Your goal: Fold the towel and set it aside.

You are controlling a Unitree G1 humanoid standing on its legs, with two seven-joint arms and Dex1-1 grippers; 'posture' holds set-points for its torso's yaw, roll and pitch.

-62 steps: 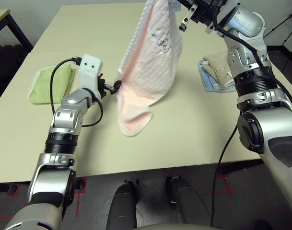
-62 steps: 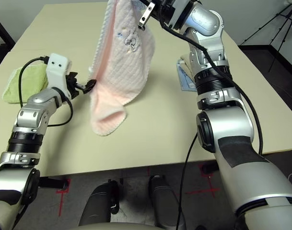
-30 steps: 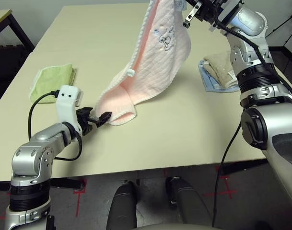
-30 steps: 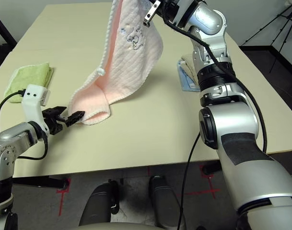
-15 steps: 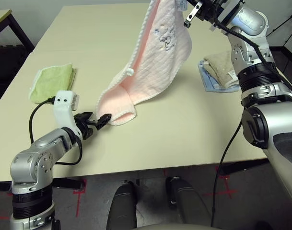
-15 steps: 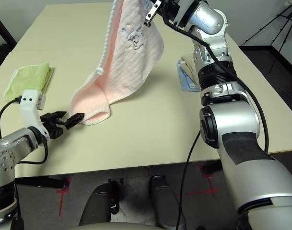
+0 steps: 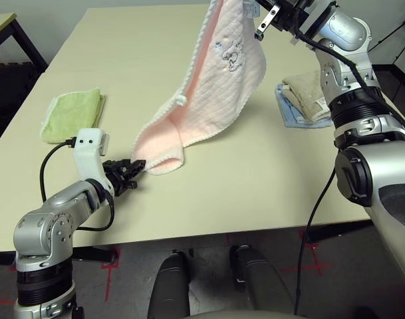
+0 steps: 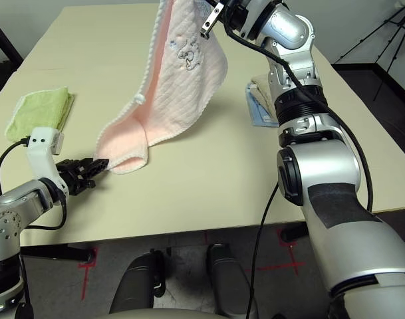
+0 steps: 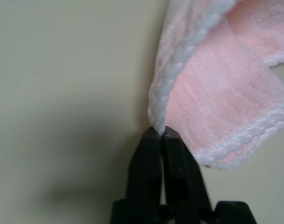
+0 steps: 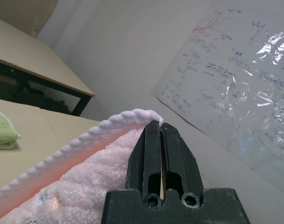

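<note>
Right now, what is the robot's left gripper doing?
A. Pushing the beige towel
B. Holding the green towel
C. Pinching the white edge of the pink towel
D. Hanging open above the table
C: the left gripper is shut on the white edging of the pink towel, at its low end by the table.

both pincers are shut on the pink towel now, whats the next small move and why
Probably draw the left pincer out to the left, still low, to stretch the towel. It is closed on the towel's white edging at the table, while the right pincer holds the top edge high, so the cloth hangs slanted with its lower end resting folded.
</note>
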